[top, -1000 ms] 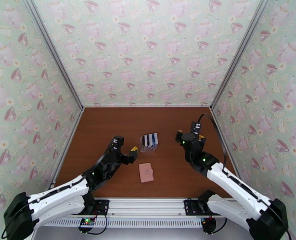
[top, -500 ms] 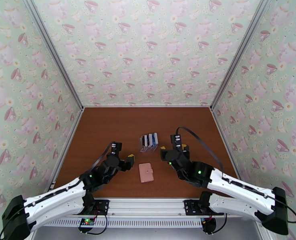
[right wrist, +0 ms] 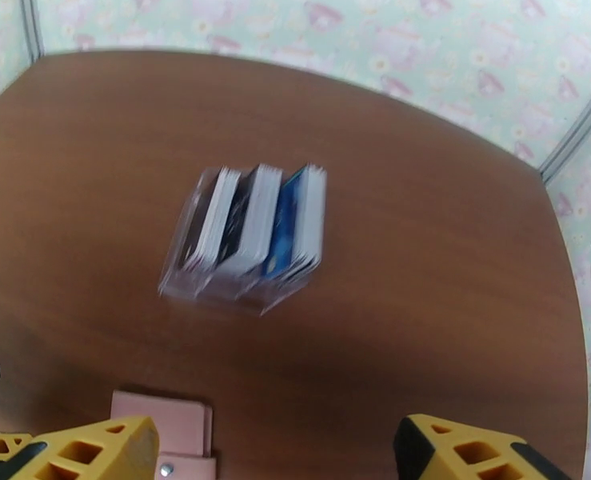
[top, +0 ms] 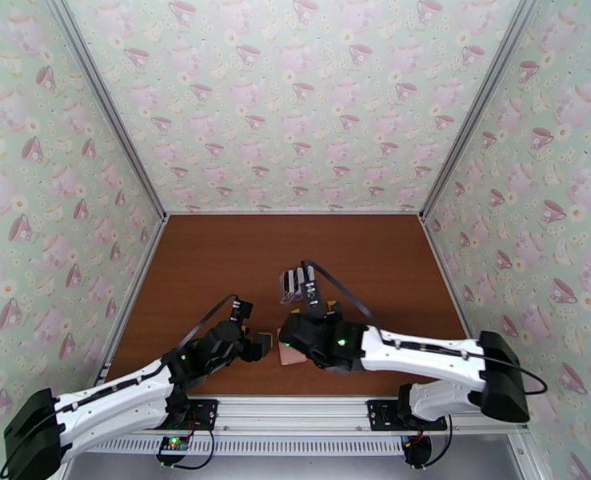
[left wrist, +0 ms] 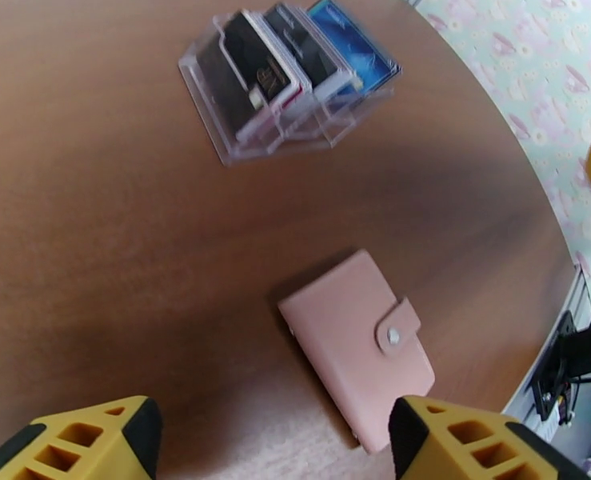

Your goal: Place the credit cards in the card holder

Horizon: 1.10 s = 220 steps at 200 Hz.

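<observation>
While the card holder (left wrist: 357, 348) sits where it was a second ago, low centre of the top view on the brown table (left wrist: 95, 234), both arms have closed in on it. It's shut, tab snapped over, and the credit cards (left wrist: 295, 62) stand untouched in the clear rack (left wrist: 251, 142) just above it in frame, apart from the wallet.

The right gripper (top: 295, 342) has swung in from the right side of the frame to hang over the card holder. The left gripper (top: 259, 344) has dropped down-frame to just beside its left edge. Through both wrist cameras I see the yellow fingers spread wide with nothing between them. So both jaws are released, and I read this as the approach to open the wallet; no card has gone in yet.

From above, the right gripper covers most of the card holder, so I can't tell whether it's touching. In the right wrist view the wallet is cut off at the bottom edge, and the cards are smeared by motion blur. I make out black, white and blue but won't count them.
</observation>
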Each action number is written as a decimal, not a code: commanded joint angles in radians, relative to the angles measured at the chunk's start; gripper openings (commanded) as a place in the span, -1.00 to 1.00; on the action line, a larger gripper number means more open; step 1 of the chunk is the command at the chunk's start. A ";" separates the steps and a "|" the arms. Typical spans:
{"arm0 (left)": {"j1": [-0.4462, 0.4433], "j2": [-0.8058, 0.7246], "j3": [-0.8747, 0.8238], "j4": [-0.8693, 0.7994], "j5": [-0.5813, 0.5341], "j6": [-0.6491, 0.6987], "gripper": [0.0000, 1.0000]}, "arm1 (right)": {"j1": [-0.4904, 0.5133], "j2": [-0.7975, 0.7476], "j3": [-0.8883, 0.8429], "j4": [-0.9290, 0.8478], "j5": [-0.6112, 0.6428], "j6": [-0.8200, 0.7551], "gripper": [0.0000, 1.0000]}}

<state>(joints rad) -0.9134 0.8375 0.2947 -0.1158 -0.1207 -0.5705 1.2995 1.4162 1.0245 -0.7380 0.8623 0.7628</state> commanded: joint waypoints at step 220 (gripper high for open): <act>-0.002 -0.022 -0.062 -0.047 0.151 -0.066 0.17 | 0.023 0.366 0.162 -0.078 -0.331 0.155 -0.10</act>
<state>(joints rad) -0.9134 0.7994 0.2485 -0.1883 -0.0124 -0.6296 1.3167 1.7504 1.1481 -0.8143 0.5610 0.9062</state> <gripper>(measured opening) 0.594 0.464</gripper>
